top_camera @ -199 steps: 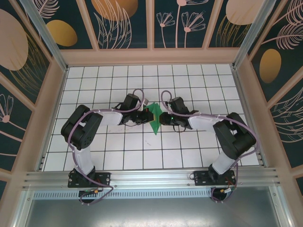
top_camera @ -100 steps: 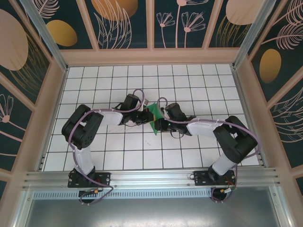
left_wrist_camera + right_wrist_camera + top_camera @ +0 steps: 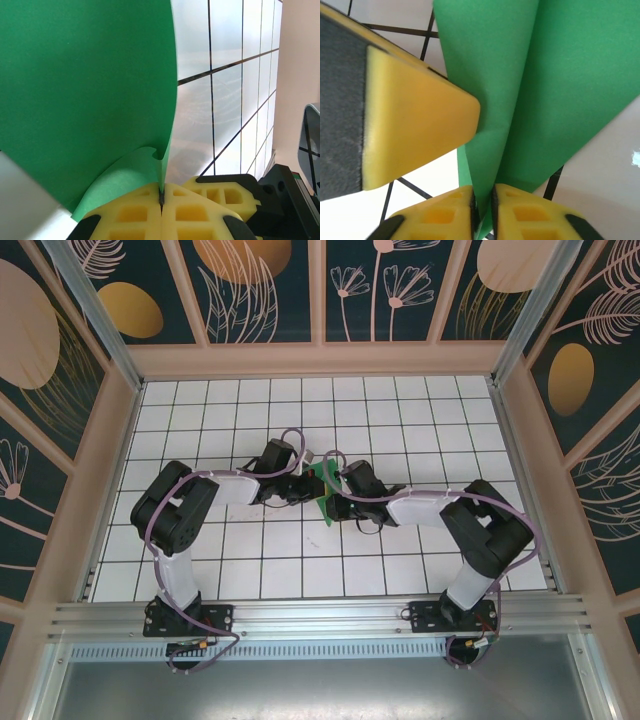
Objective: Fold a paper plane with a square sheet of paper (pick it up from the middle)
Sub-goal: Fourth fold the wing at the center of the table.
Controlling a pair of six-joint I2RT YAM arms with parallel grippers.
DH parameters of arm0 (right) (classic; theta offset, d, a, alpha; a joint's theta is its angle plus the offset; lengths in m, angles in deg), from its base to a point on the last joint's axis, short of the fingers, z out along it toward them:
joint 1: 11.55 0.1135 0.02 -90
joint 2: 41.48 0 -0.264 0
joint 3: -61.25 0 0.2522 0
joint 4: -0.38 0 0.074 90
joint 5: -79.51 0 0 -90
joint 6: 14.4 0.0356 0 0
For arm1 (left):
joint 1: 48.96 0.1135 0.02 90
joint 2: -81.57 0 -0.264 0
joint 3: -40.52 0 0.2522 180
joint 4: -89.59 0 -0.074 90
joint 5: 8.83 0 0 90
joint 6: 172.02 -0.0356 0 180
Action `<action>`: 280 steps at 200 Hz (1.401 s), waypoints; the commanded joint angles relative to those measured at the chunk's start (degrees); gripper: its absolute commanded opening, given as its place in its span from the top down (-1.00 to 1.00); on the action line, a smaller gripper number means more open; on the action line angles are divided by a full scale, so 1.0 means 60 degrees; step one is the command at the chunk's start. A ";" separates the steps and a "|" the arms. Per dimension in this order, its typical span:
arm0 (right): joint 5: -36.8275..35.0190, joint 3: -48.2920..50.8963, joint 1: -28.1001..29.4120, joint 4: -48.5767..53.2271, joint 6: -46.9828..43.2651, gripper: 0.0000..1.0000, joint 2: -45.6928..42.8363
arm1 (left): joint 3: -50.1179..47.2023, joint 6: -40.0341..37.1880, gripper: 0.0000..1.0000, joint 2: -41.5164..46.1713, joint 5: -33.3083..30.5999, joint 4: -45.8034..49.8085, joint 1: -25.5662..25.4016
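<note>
- Everything is happening around the middle of the tiled table (image 3: 200, 570), well apart from all four edges.
- The two arms are reaching in from the near edge and meeting nose to nose there.
- The sheet of paper (image 3: 325, 490) is sitting between them, already folded down to a narrow green wedge. It's standing up on edge rather than lying flat, with its tip pointing toward the near edge.
- The left gripper (image 3: 161, 192) is clamping hard, yellow pads pressed together on a lower edge of the sheet (image 3: 85, 90), which is curling a bit right at the pinch.
- The right gripper (image 3: 482, 192) is nipping a fold of the paper (image 3: 555, 85) between pads that are all but touching. Another yellow finger (image 3: 415, 120), probably the left one's, is sitting just beside the same fold.
- Looks like they're working a crease mid-fold. The left should be acting as the anchor while the right is squeezing along the fold line.
- Thin paper, so neither arm should be tugging outward, or it's tearing at that curled spot. The layers should be lining up before any firm pressing.
</note>
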 commanded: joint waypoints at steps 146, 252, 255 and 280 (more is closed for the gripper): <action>-0.3413 -0.1106 0.1093 0.1950 -0.1660 0.63 0.0701 | -0.0028 -0.0090 1.00 -0.0014 0.0115 -0.0234 0.0101; 0.1661 0.0441 -0.1263 -0.0928 0.0038 0.41 -0.1732 | -0.0621 0.0010 1.00 0.0470 -0.0033 -0.0589 0.0142; 0.1711 0.0371 -0.1286 -0.0906 0.0025 0.43 -0.1677 | -0.0624 0.0017 1.00 0.0448 -0.0018 -0.0592 0.0139; 0.1751 -0.0109 -0.1441 -0.0666 0.0245 0.59 -0.0964 | -0.0679 -0.0029 1.00 0.0527 -0.0005 -0.0558 0.0155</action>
